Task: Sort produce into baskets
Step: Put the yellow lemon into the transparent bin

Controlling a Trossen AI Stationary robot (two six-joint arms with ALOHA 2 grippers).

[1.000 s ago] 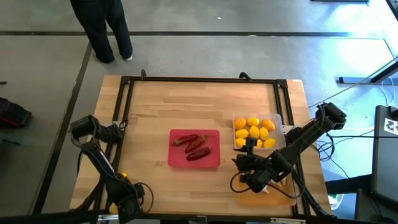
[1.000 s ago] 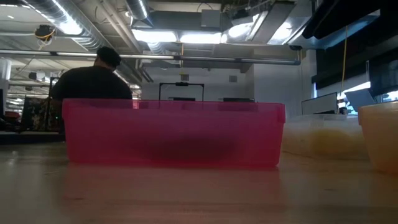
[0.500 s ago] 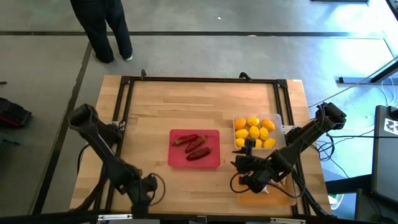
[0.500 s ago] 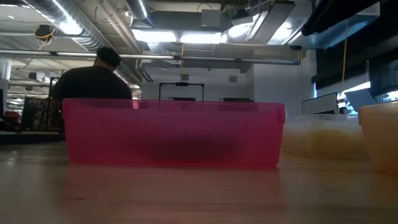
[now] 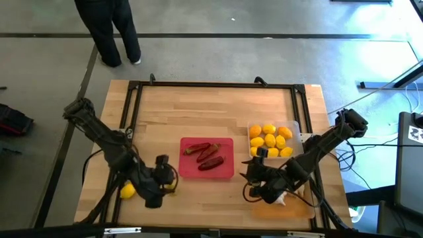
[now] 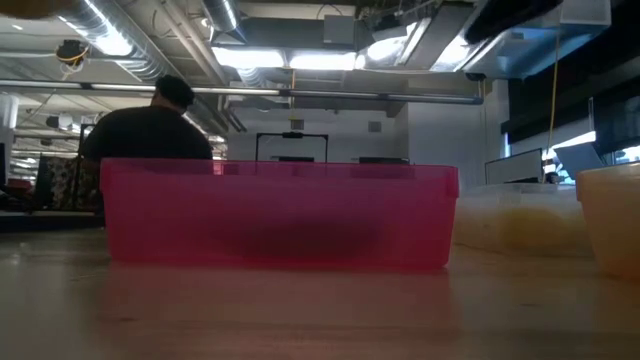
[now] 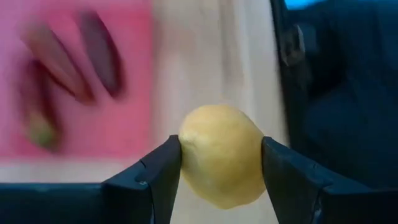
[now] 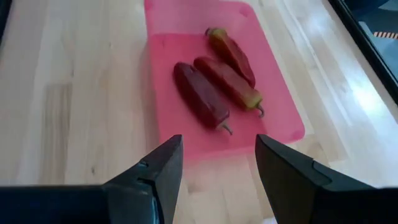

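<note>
My left gripper hangs just left of the red tray, shut on a yellow lemon. A second lemon lies on the table near the left edge. Three dark red chili peppers lie in the red tray. The clear tray at the right holds several lemons. My right gripper hovers open between the red tray and the orange tray, nothing between its fingers. Something whitish shows in the orange tray under the right arm. My left gripper pinches the lemon between its two fingers, one on each opposite side. The fingers slant downward from the table's left toward the red tray. The lemon is lifted clear of the table.
A black metal frame runs around the wooden table top. A person stands on the floor beyond the far left corner. In the low view the red tray fills the middle, with the clear tray and orange tray to its right.
My left gripper has risen from the table's near left corner and swung toward the red tray, its wrist rolling, carrying the lemon up clear of the table. The other lemon stays on the table at the left.
</note>
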